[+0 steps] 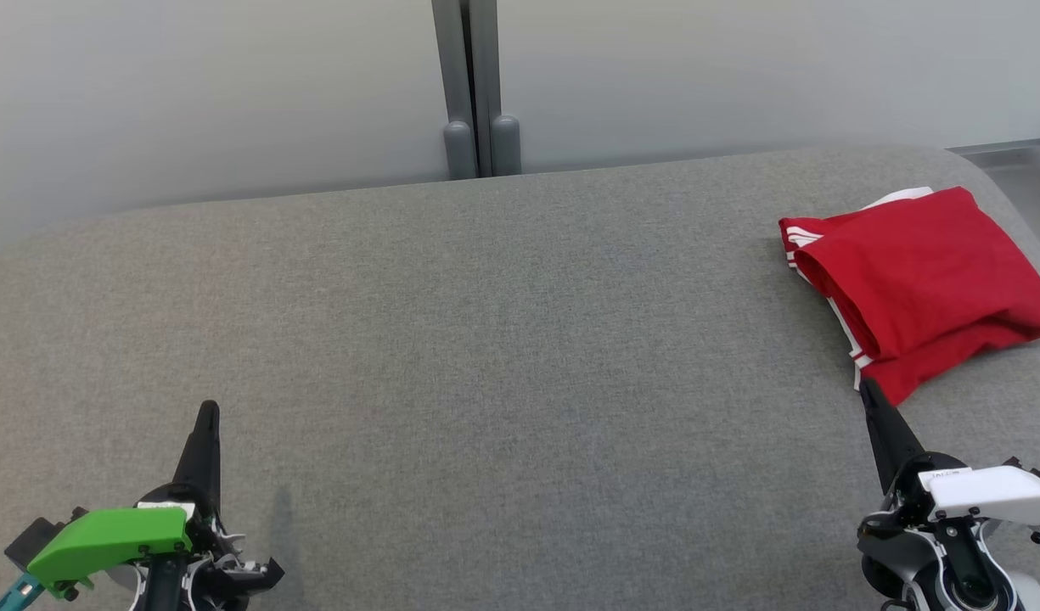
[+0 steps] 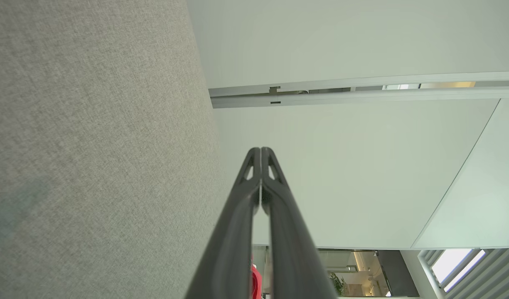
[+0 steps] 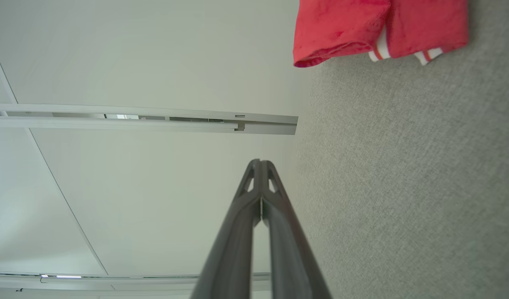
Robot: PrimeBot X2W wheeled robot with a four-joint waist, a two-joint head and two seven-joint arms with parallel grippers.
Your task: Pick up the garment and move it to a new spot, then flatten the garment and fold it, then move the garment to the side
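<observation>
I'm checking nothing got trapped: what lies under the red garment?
The red garment rests on the grey fabric surface; its own white-striped lower layers show along one edge. Whatever lies beneath the folds is covered.

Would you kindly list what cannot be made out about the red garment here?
- Head view: whether the right pincer touches the garment at its near corner; they meet in the picture.
- Right wrist view: the top edge cuts off most of the garment.
- Left wrist view: the left pincer hides all but a red sliver.
- Its folds hide what kind it is.
</observation>
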